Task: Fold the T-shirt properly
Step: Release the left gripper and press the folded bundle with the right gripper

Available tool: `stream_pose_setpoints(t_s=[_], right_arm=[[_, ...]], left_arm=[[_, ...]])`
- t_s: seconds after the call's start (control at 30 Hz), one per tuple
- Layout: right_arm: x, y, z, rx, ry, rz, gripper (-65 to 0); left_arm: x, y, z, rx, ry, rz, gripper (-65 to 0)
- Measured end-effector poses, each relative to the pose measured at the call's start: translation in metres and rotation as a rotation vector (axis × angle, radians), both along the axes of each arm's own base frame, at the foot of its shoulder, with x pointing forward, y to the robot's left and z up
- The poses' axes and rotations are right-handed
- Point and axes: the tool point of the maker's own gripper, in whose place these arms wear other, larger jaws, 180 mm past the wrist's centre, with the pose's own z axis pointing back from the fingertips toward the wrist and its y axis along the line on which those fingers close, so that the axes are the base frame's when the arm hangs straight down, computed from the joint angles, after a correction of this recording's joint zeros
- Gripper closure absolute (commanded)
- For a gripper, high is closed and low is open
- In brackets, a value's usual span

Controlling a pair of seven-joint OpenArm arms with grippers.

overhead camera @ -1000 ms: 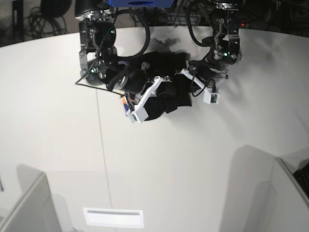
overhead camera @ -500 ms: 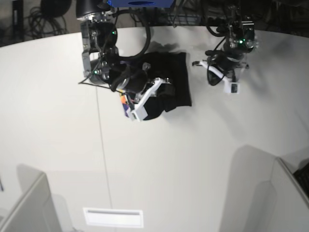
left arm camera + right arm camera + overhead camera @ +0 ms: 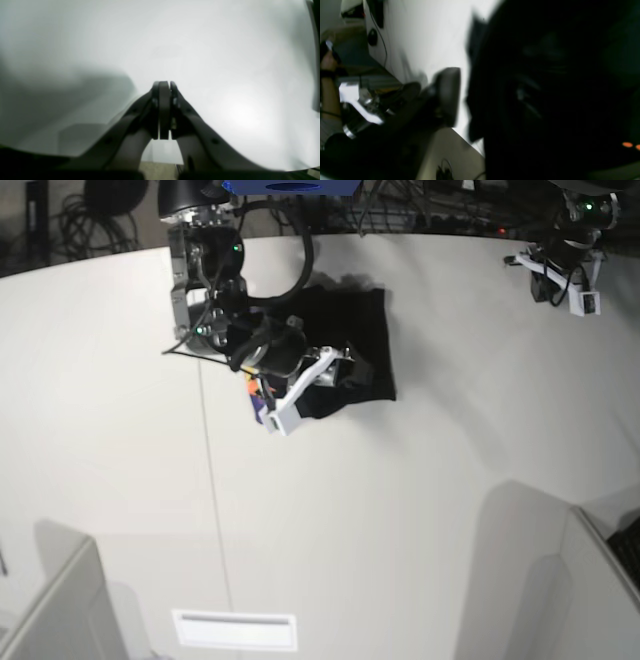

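Near the far edge of the white table (image 3: 400, 510) lies the T-shirt (image 3: 350, 345), a black bundle folded into a rough rectangle, with a small patch of purple and orange print showing at its near left corner. The right gripper (image 3: 335, 370) sits low over the cloth's near left part; in the right wrist view one dark finger (image 3: 448, 96) stands clear of the black fabric with bright table between them, so the jaws are parted and hold nothing. The left gripper (image 3: 164, 110) hangs well apart from the shirt, over the table's far right corner, its two pads pressed flat together with nothing between them.

The tabletop is plain, matte and pale, with a thin seam running from the shirt's left side toward the near edge. A white rectangular label (image 3: 235, 630) lies near the front. Two grey panels (image 3: 60, 610) rise at the near corners. Beyond the far rim the room is dark, with cables (image 3: 90, 220) tangled on the floor and a blue box (image 3: 290, 187) above the arm's base.
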Motion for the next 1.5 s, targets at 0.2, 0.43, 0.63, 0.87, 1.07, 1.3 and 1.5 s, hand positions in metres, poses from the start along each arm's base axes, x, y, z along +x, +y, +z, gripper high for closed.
stream_pose_setpoints(t_s=[0.2, 0.43, 0.63, 0.87, 1.07, 1.3, 1.5], right_arm=[[-0.013, 0.028, -0.002, 0.001, 0.003, 0.097, -35.6], [-0.020, 0.061, 0.017, -0.006, -0.055, 0.253, -35.6], [-0.022, 0.065, 0.055, 0.107, -0.096, 0.276, -32.6], [0.010, -0.019, 0.042, -0.060, -0.193, 0.077, 0.0], [0.010, -0.028, 0.021, -0.078, -0.151, 0.045, 0.0], [-0.006, 0.007, -0.003, -0.069, -0.081, 0.145, 0.0], [-0.004, 0.052, -0.003, -0.031, -0.107, 0.208, 0.0]], left_arm=[[-0.004, 0.019, 0.008, 0.037, -0.012, 0.040, 0.0], [-0.001, 0.019, 0.009, 0.033, -0.019, 0.044, 0.0], [-0.003, 0.029, 0.013, 0.051, -0.025, 0.062, 0.0], [-0.019, 0.072, 0.036, 0.135, -0.050, 0.170, 0.0], [-0.022, 0.079, 0.039, 0.150, -0.053, 0.187, 0.0], [-0.023, 0.078, 0.039, 0.148, -0.051, 0.186, 0.0], [-0.024, 0.078, 0.038, 0.148, -0.048, 0.185, 0.0]])
